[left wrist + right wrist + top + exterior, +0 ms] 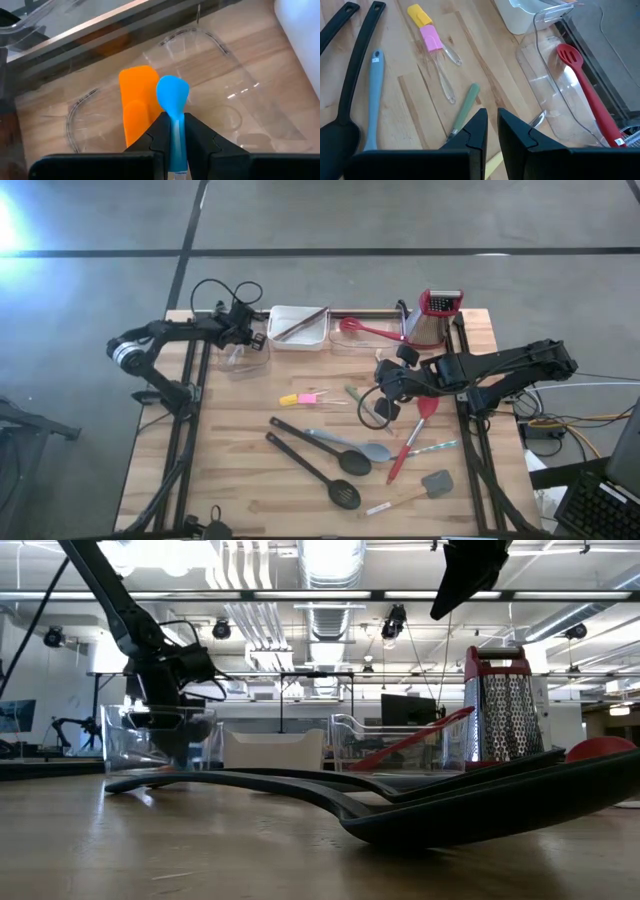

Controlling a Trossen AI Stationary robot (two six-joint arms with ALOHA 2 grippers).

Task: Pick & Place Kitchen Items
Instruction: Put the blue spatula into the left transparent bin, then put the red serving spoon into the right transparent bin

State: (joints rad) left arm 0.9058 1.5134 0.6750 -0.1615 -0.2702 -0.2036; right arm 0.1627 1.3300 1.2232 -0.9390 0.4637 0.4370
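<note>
My left gripper is at the far left, above a clear bin, and is shut on a small blue spatula. An orange spatula lies flat on that bin's floor. My right gripper hovers over the middle right of the table, its fingers nearly together and empty. It is just short of a green-handled utensil lying on the wood. Yellow and pink spatulas, black spoons, a grey spoon and a red spatula lie loose on the table. My left gripper pinches the blue spatula's handle between its two fingers, just behind the head. The handle lies along the fingers and the rounded head sticks out past the fingertips. The fingers point down into the clear bin and the spatula is lifted clear of its floor.
A white tray with a thin utensil stands at the far middle. A second clear bin holds a red slotted spoon. A red-topped metal grater stands at the far right. A grey spatula lies near the front.
</note>
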